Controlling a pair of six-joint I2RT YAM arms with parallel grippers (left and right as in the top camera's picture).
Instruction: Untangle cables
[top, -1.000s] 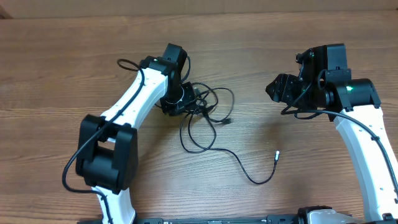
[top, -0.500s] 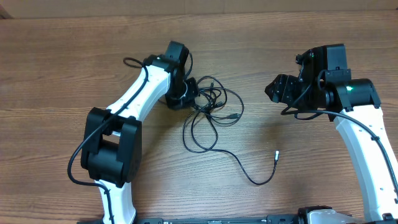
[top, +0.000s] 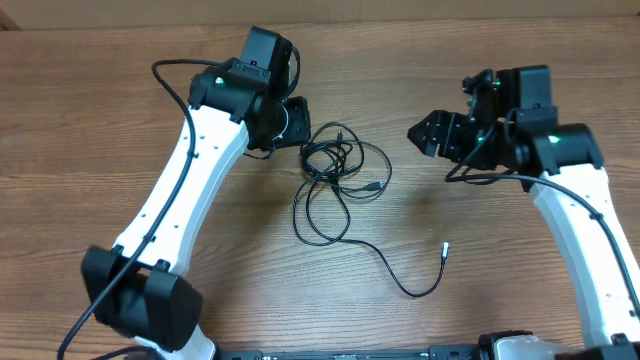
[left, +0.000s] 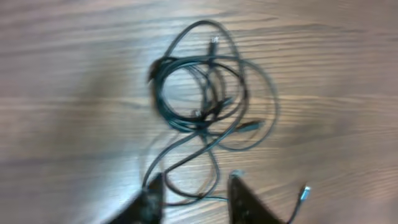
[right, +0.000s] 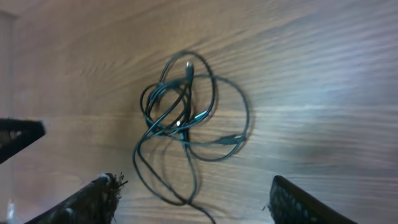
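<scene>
Black cables (top: 335, 165) are lying knotted on the tabletop (top: 480, 260) just beside my left tool (left: 196, 183), fingers apart and empty like those of the right tool (right: 193, 180), so I am planning to pinch one outer loop, not the bundle.

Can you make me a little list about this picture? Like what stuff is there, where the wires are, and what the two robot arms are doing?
surface: wooden table
cables: thin and black, looped together in one tangle between the two arms
loose end: one strand trails out of the tangle and ends in a small silvery plug tip
left tool: open, holding nothing, close to the tangle's edge
right tool: wide open, holding nothing, apart from the tangle
untangled yet: no
</scene>
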